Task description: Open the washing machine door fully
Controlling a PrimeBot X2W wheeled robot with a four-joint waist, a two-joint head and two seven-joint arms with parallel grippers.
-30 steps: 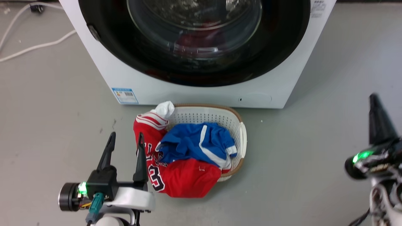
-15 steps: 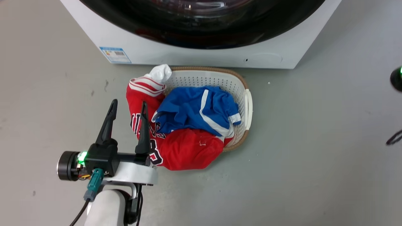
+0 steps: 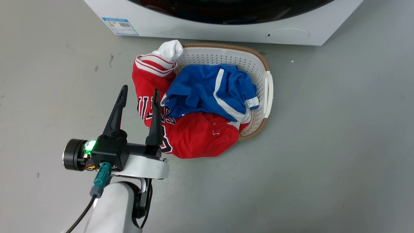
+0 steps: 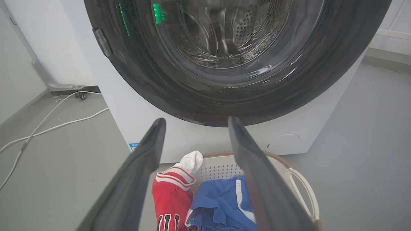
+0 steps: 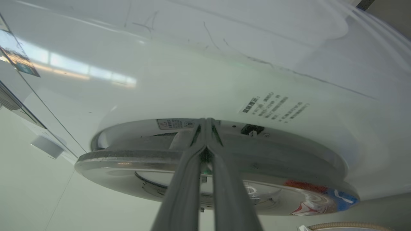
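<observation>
- washing machine: white body runs across the top edge of the head view. a blue label is at upper left and a round filter cover at upper right.
- washing machine door: glossy black disc with a clear glass centre, across the upper part of the left wrist view. it stands ajar, with a gap between it and the machine front.
- left gripper: lower left of the head view, fingers spread apart with nothing between them. it stands just left of the laundry basket, and one finger overlaps the red jersey.
- basket contents: the red jersey, a blue garment, and a white item at the rim nearest the machine.
- right gripper: fingers pressed together, rising from bottom centre of the right wrist view. the tips reach past the door's rim, seen edge-on, into the gap between door and white front. contact with the rim cannot be confirmed.
</observation>
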